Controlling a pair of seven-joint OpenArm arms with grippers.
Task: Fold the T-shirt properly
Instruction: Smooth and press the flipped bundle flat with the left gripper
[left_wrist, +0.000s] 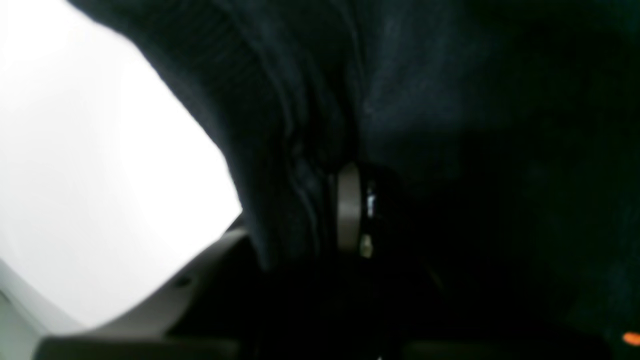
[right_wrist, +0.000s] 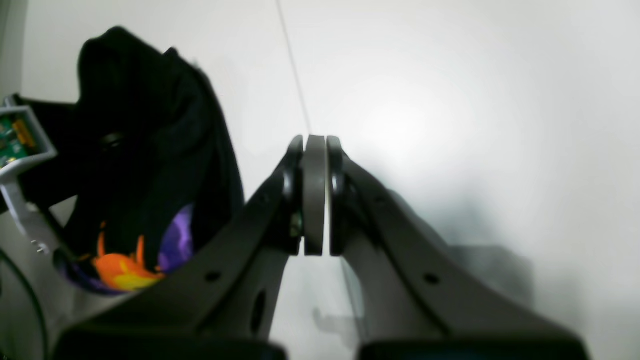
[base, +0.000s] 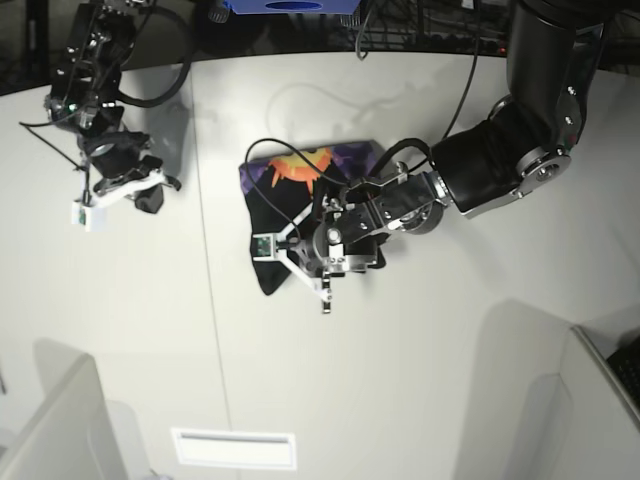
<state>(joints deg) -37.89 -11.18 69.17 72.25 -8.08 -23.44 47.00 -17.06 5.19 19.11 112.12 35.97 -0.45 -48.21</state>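
No writing readable; left fingers (left_wrist: 350, 210) pinch T-shirt (base: 300, 185), right fingers (right_wrist: 315, 195) pressed together.

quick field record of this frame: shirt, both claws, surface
T-shirt: black, bunched into a compact pile mid-table, orange, yellow and purple print showing at its far edge
left claw: over the near part of the pile, closed on a fold of the black cloth, as the left wrist view shows
right claw: pads pressed together, nothing between them, off to the side of the T-shirt
table: white, a thin seam line running across it
fold status: not yet a neat fold, cloth crumpled
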